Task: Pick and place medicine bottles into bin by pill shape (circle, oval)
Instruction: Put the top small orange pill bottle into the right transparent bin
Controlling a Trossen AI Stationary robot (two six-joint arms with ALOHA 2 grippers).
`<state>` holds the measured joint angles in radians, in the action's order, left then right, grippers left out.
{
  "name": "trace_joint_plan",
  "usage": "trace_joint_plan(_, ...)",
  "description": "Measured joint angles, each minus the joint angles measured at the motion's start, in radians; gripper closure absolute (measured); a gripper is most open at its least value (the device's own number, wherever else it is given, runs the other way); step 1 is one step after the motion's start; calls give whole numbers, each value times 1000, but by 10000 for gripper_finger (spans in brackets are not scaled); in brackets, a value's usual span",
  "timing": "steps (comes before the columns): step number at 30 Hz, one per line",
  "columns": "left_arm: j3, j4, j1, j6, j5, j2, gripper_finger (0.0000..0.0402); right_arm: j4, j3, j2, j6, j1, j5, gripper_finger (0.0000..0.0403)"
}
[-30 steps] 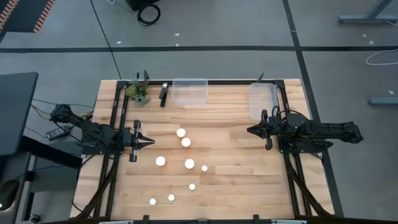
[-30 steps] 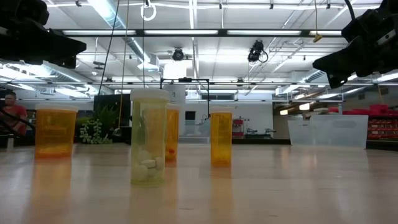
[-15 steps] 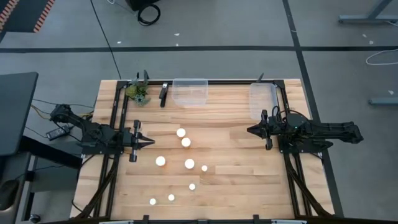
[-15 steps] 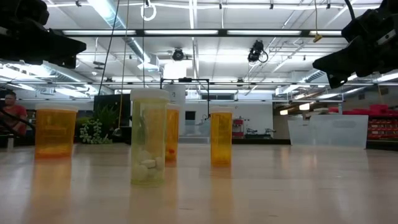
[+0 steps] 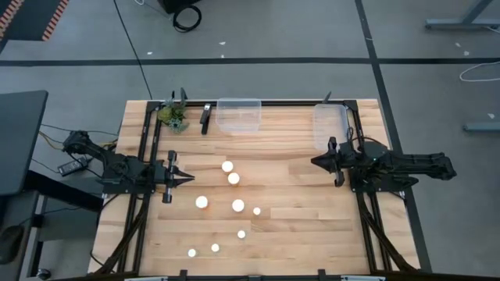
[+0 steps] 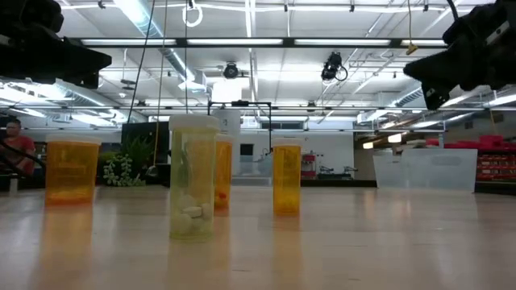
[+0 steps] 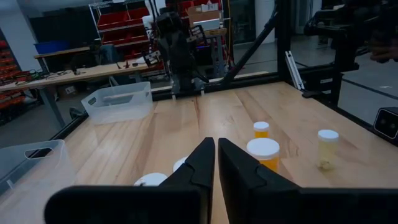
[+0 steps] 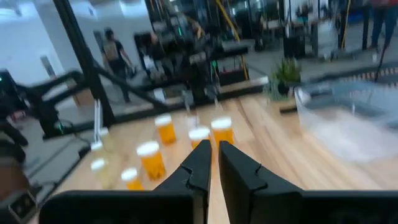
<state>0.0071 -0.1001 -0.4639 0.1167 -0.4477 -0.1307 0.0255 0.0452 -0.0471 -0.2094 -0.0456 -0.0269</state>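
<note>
Several medicine bottles stand upright on their bases in the middle of the wooden table; from above they show as white caps, such as one (image 5: 233, 179) and another (image 5: 238, 206). From table height they are orange bottles (image 6: 286, 177), with a paler one (image 6: 192, 177) nearest. My left gripper (image 5: 191, 179) hangs shut at the table's left side, pointing level at the bottles, its fingers together (image 7: 216, 162). My right gripper (image 5: 313, 163) hangs shut at the right side, also level and facing the bottles (image 8: 214, 163). Neither touches anything.
Two clear plastic bins sit at the far edge, one at the middle (image 5: 238, 115) and one at the far right (image 5: 330, 125). A small green plant (image 5: 173, 115) and a dark tool (image 5: 205, 119) stand at the far left. Black frame rails run along the table's sides.
My right gripper has tipped its front upward a little and rolled slightly, staying where it was. The bottles and my left arm have kept still.
</note>
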Motion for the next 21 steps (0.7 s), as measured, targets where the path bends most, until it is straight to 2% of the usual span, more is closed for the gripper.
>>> trace_joint_plan(5,0,0,0,0,0,0,366,97,0,0,-12,0,0,366)
trace_joint_plan(21,0,0,0,0,0,0,373,115,0,0,-23,0,3,366)
